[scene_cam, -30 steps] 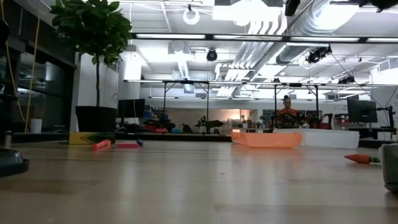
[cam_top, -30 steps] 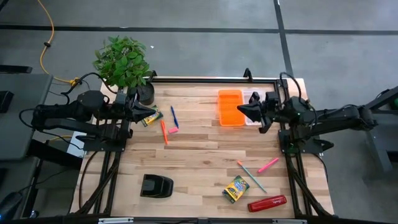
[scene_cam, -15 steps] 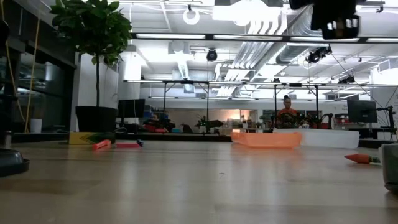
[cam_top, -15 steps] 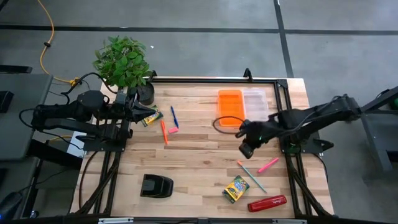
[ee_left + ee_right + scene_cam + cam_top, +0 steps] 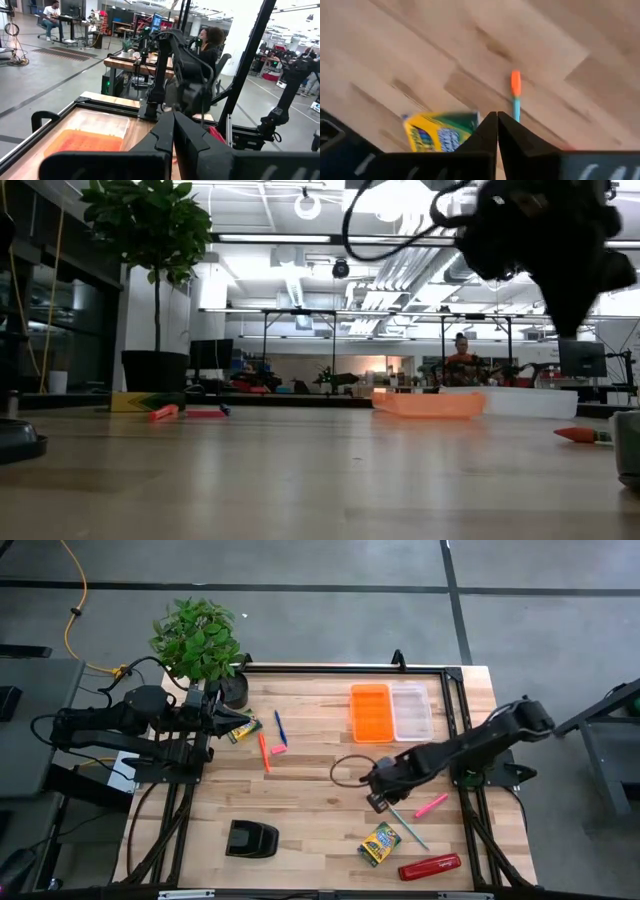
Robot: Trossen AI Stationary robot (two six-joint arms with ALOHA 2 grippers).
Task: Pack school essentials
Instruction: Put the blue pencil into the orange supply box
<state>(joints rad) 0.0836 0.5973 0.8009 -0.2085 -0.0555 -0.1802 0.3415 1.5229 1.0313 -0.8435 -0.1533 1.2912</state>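
Note:
My right gripper (image 5: pixel 374 802) hangs shut above the table's near right part, touching nothing. In its wrist view (image 5: pixel 496 119) a yellow-green crayon box (image 5: pixel 440 131) and a teal pen with an orange cap (image 5: pixel 515 95) lie flat on the wood below. The high view shows that box (image 5: pixel 380 844), the teal pen (image 5: pixel 403 823) and a pink pen (image 5: pixel 431 805). My left gripper (image 5: pixel 232 721) waits shut at the far left, beside a second crayon box (image 5: pixel 242 729). A blue pen (image 5: pixel 279 727), an orange pen (image 5: pixel 264 752) and a pink eraser (image 5: pixel 279 749) lie near it.
An orange tray (image 5: pixel 370 712) and a clear tray (image 5: pixel 412 712) sit side by side at the far right. A red stapler (image 5: pixel 430 867) lies at the near right edge, a black blocky object (image 5: pixel 250 838) near left, a potted plant (image 5: pixel 200 640) at the far left corner.
My right arm has swung from beside the trays at the far right toward the table's near side and middle. It has tipped downward and now hangs over the teal pen and the crayon box. Nothing on the table has moved.

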